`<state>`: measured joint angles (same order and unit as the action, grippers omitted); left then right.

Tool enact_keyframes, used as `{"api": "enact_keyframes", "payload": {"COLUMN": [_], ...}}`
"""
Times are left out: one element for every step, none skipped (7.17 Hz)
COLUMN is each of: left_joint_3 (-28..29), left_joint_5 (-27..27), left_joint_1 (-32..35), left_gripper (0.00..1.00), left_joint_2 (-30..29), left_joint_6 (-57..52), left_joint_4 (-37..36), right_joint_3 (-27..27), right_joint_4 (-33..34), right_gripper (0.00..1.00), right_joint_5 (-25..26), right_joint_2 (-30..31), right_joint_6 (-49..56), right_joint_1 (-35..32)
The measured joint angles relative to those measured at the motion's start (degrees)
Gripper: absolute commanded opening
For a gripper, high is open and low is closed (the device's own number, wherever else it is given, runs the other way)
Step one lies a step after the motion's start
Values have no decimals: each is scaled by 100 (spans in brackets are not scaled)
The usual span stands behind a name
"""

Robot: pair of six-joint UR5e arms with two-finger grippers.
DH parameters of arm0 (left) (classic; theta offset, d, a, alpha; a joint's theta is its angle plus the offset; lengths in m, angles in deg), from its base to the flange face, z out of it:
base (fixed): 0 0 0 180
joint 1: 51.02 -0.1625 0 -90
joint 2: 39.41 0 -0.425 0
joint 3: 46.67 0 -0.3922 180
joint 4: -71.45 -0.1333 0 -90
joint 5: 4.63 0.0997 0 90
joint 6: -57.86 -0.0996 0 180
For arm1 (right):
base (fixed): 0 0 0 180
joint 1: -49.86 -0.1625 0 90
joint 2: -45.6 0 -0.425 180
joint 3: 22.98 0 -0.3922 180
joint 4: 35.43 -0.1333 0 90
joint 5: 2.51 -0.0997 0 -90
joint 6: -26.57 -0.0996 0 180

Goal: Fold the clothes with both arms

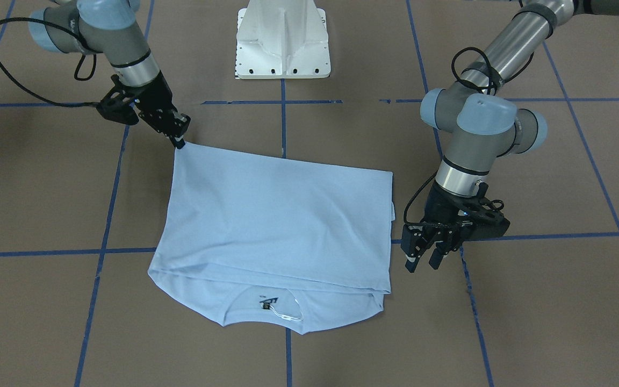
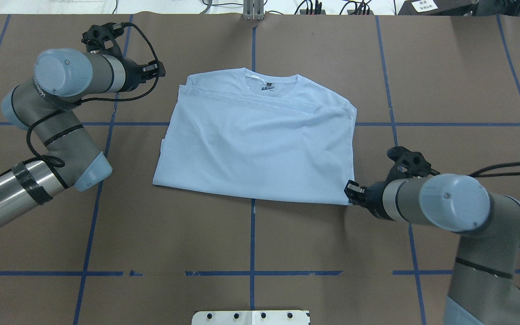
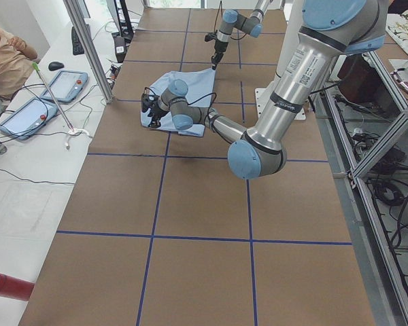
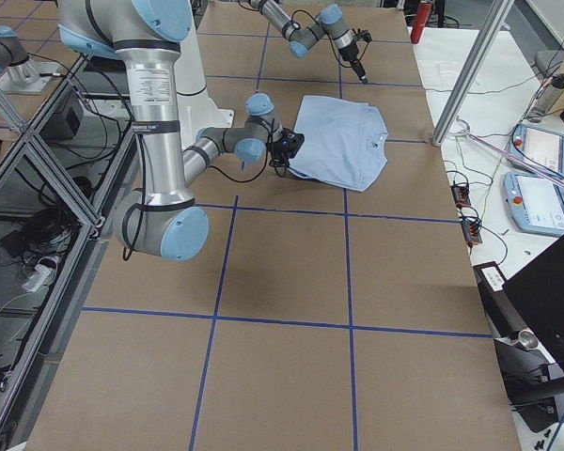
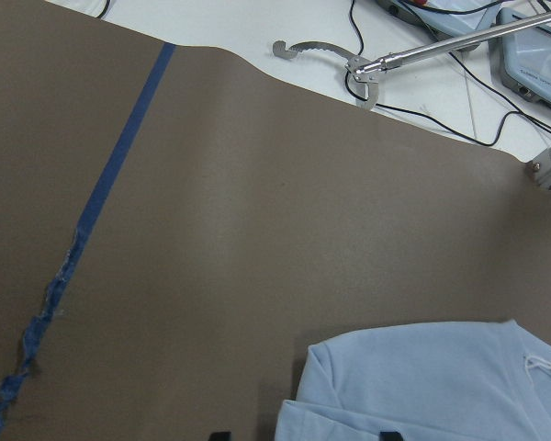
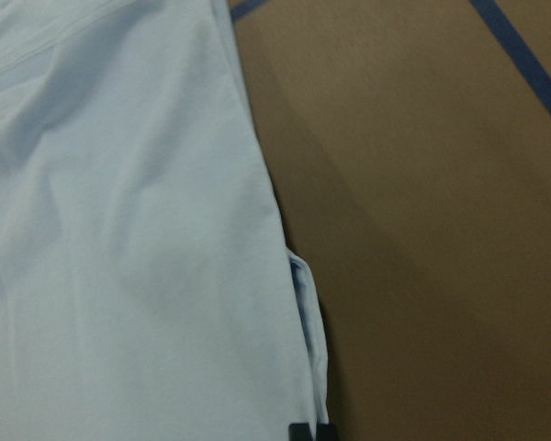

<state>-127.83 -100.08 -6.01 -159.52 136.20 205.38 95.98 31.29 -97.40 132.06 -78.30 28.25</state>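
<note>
Brown matte table (image 2: 287, 234), smooth folded T-shirt (image 2: 260, 149)

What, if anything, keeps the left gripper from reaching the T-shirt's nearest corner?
Probably nothing, so yes: the left gripper hangs open beside the T-shirt's corner, only table between; the right gripper pinches the far corner.
</note>
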Motion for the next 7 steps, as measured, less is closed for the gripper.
{"api": "enact_keyframes", "payload": {"left_joint_3": [-302,-702,-1045,-1287,-1461,-1608,-1845], "left_joint_5": [-119,-296,-405,-450,-467,-470,-466], "left_joint_1": [-136,-282,-432,-568,-684,-807,-986], "left_gripper": [65,65,65,65,66,67,68], "left_joint_2": [136,332,518,647,719,751,825], "left_joint_6": [188,387,585,776,977,1179,1449], "left_joint_4": [-10,-16,-21,-23,-58,-162,-395], "right_joint_3": [571,985,1195,1279,1310,1316,1316], "right_joint_4": [37,52,60,65,68,68,69], "right_gripper": [0,0,0,9,99,100,100], "right_joint_5": [-8,-1,19,32,52,119,275], "right_joint_2": [404,676,835,941,1049,1119,1144], "right_joint_6": [-399,-760,-1028,-1155,-1207,-1229,-1244], "right_joint_1": [495,1023,1504,1885,2190,2388,2493]}}
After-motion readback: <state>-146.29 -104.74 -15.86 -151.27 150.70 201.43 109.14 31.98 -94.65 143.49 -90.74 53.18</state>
